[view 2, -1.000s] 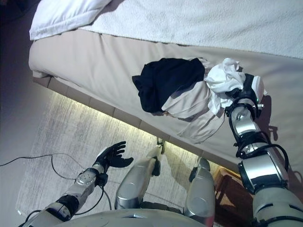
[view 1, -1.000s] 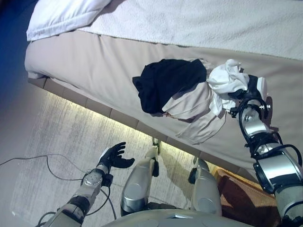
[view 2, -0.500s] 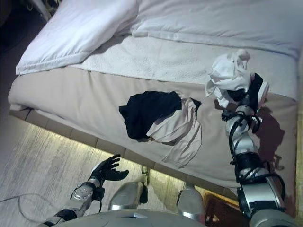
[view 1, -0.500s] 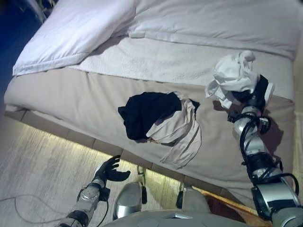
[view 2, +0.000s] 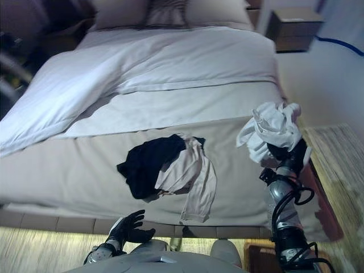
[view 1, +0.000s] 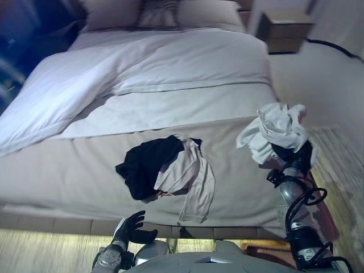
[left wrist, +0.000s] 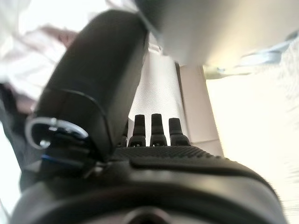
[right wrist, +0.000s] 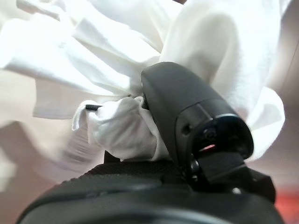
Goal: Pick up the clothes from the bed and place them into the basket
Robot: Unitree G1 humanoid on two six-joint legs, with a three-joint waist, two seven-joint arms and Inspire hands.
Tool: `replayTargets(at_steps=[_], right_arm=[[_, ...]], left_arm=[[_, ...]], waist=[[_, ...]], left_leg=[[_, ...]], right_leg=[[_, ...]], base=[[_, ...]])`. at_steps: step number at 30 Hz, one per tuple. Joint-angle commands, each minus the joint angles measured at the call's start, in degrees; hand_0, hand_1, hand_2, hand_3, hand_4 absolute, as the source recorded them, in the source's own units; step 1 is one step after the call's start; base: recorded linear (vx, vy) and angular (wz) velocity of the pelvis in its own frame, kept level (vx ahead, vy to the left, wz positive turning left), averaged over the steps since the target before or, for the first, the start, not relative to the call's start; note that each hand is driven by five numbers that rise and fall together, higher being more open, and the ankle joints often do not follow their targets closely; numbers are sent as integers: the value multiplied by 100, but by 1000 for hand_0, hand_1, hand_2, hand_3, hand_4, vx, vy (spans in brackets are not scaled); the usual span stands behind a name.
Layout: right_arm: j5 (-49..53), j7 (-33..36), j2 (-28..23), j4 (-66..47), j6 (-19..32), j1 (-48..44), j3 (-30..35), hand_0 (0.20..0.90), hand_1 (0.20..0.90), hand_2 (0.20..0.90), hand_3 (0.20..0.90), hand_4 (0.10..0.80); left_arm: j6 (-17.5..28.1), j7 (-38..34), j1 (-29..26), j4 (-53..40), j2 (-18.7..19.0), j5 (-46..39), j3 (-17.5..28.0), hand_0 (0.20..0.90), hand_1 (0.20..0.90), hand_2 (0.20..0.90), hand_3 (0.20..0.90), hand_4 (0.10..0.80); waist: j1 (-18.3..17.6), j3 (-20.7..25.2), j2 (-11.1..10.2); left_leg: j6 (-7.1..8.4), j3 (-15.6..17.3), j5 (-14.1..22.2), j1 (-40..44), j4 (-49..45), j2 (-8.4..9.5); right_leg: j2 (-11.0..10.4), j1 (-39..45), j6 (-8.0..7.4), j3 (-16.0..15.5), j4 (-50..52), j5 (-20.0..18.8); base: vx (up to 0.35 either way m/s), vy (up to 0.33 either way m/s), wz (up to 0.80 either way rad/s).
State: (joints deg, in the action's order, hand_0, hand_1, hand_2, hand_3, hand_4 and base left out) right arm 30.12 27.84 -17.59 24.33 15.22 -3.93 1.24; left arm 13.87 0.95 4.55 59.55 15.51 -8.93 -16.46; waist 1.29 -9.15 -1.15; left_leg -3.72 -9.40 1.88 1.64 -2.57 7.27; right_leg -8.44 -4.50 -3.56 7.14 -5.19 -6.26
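My right hand [view 1: 293, 154] is shut on a crumpled white garment [view 1: 274, 128] and holds it up above the bed's right side, clear of the sheet. In the right wrist view the white cloth [right wrist: 117, 126] is bunched between my thumb [right wrist: 187, 112] and the palm. A black garment [view 1: 145, 165] and a beige garment [view 1: 187, 176] lie together on the beige sheet [view 1: 68, 170] near the bed's front edge, the beige one reaching almost to it. My left hand [view 1: 129, 227] is open and empty, low in front of the bed; its straight fingers [left wrist: 152, 127] show in the left wrist view.
A white duvet [view 1: 170, 62] and pillows [view 1: 159, 11] cover the bed's far half. A wooden nightstand [view 1: 284, 31] stands at the back right. A pale rug [view 1: 341, 153] lies right of the bed. A brown basket's edge [view 2: 256, 253] shows on the floor at the lower right.
The camera has tilted up, so more of the bed shows. My right hand has lifted the white garment off the pile and carried it to the right. The left hand stays open.
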Motion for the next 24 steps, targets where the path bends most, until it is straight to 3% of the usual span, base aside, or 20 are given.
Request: replayTargets(at_steps=[1,3,4,5,6,9,10,11,12,13,14,15,18,20,21,22,24], right_arm=[[-197,330,-302,-211,786,-204,167,300,300,300,200,100],[-338,405,-247,116,862,-123,229,300,300,300,200,100],[-427,364,-219,426,798,-123,242,300,300,300,200,100],[-411,333,-221,577,738,-146,232,300,300,300,200,100],[-431,364,-188,931,687,-155,184,300,300,300,200,100],[-431,279,-211,1493,609,-236,43,300,300,300,200,100],[-508,362,-217,1679,594,-318,-10,300,300,300,200,100],[-512,418,-215,1719,597,-344,-20,300,300,300,200,100],[-614,493,-211,1958,638,-510,-46,300,300,300,200,100],[-689,584,-186,2052,625,-625,-81,300,300,300,200,100],[-665,635,-126,2158,620,-705,-120,300,300,300,200,100],[-653,669,-111,2179,600,-718,-123,300,300,300,200,100],[-429,555,-122,2432,467,-751,-303,300,300,300,200,100],[-335,221,-175,2651,334,-829,-377,300,300,300,200,100],[-334,168,-174,2752,292,-866,-450,300,300,300,200,100],[-235,141,-175,2849,307,-945,-680,300,300,300,200,100],[-266,279,-170,2699,94,-902,-804,300,300,300,200,100]], left_arm=[[197,161,-288,128,320,-3,-181,900,900,900,900,800],[160,127,-315,171,408,7,-153,900,900,900,900,800],[56,21,-265,122,484,-149,-47,900,900,900,900,800],[-6,-13,-217,64,531,-207,47,900,900,900,900,800],[28,-20,-132,57,602,-237,210,900,900,900,900,800],[21,-24,-116,176,630,-326,363,900,900,900,900,800],[28,-6,-124,240,621,-392,405,900,900,900,900,800],[38,5,-129,259,622,-390,412,900,900,900,900,800],[35,-82,-114,306,558,-518,481,900,900,900,900,800],[50,-144,-119,327,525,-595,527,900,900,900,900,800],[59,-209,-120,365,475,-674,611,900,900,900,900,800],[56,-215,-122,374,470,-673,626,900,900,900,900,800],[311,-19,-15,290,303,-307,731,900,900,900,900,800],[306,-66,8,317,258,-303,622,900,900,900,900,800],[365,-1,28,323,242,-255,587,900,900,900,900,800],[392,68,69,283,255,-256,575,900,900,900,900,800],[317,52,70,159,241,-126,437,900,900,900,900,800]], waist=[[-21,102,228],[5,37,244],[114,-16,264],[207,-56,299],[375,-43,413],[664,147,485],[809,211,460],[850,214,446],[1063,273,339],[1222,241,264],[1357,276,147],[1381,289,126],[1385,156,-35],[1484,28,-33],[1563,11,22],[1581,-14,58],[1529,44,152]], left_leg=[[330,-151,26,-204,24,-467],[273,-5,124,-162,-1,-442],[273,229,123,-64,50,-477],[268,385,97,6,83,-513],[221,601,-7,13,147,-593],[118,899,-149,-178,177,-684],[109,1059,-176,-276,134,-707],[108,1103,-168,-283,118,-707],[163,1355,-155,-459,78,-758],[221,1606,-268,-608,-27,-824],[351,1802,-340,-817,-128,-924],[374,1834,-347,-858,-150,-947],[594,1713,-408,-1225,-655,-1258],[676,1322,-474,-1513,-1051,-1225],[690,1140,-626,-1640,-929,-1176],[657,1021,-543,-1465,-795,-1074],[623,1023,-581,-1211,-461,-1075]], right_leg=[[-251,133,-500,-457,536,-163],[-465,-94,-548,-722,693,-352],[-715,-218,-600,-1286,1067,-569],[-765,-210,-589,-1517,1278,-524],[-785,-101,-456,-1722,1878,-299],[-699,205,-233,-2193,2407,155],[-727,426,-209,-2451,2404,269],[-739,480,-211,-2489,2410,303],[-738,888,-297,-2760,2261,607],[-653,1151,-234,-2987,1816,735],[-480,1447,-276,-3093,1277,908],[-447,1485,-286,-3093,1184,914],[-222,1409,-176,-2905,800,860],[-171,1459,-100,-2769,722,862],[-125,1479,-95,-2689,745,905],[-116,1389,-107,-2595,808,923],[-142,1272,-107,-2670,973,959]], base=[[-63,144,-54],[-85,116,-55],[-146,131,-87],[-308,169,-137],[-312,142,-148],[-219,40,-119],[-113,-45,-80],[-89,-114,-90],[-130,-189,-88],[-207,-312,-105],[-181,-252,-118],[-115,-306,-139],[-59,-238,-100],[6,-76,-87],[37,2,-33],[48,84,-13],[52,102,-42]])
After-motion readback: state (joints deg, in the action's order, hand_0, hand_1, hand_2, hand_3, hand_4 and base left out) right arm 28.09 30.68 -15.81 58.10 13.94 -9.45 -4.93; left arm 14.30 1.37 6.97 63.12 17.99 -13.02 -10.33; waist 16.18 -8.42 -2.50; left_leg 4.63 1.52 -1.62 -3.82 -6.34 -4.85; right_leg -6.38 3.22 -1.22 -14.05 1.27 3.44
